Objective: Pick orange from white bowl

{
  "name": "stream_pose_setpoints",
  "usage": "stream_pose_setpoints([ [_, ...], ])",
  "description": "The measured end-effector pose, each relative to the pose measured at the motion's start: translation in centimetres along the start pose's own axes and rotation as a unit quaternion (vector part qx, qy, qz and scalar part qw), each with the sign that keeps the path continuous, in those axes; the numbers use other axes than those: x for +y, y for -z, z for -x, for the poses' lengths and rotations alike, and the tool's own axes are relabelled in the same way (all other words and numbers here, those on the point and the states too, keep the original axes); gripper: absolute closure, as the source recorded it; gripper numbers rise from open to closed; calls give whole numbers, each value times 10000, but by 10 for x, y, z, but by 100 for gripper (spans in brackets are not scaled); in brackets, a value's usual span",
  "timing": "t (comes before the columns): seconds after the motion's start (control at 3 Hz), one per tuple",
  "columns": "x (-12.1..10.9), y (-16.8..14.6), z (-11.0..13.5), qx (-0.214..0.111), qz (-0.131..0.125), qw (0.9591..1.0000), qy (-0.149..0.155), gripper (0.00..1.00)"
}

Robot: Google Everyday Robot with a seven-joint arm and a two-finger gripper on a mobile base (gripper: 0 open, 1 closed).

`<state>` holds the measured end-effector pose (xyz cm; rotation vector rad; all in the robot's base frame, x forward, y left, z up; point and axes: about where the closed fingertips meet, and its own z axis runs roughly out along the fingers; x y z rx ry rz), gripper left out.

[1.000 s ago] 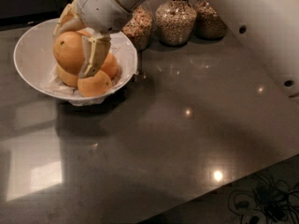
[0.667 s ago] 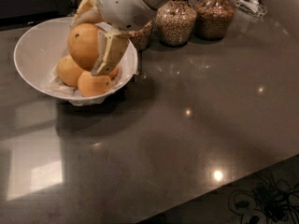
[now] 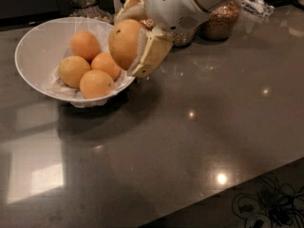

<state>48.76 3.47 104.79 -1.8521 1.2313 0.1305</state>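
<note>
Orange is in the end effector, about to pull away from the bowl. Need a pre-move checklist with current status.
1. Orange clamped between the fingers of the end effector: ok.
2. Orange lifted off the pile in the white bowl: ok, though it hangs over the right rim.
3. Four other oranges lying in the bowl: ok.
4. Clearance between the arm and the grain jar behind it: cannot tell.
5. Grip security: orange bulges left past the fingers: cannot tell.
</note>
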Motion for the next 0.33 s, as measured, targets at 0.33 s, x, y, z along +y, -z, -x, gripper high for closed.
stream_pose_setpoints([
  [0.33, 0, 1, -1, 11, -7, 10000, -12, 100],
])
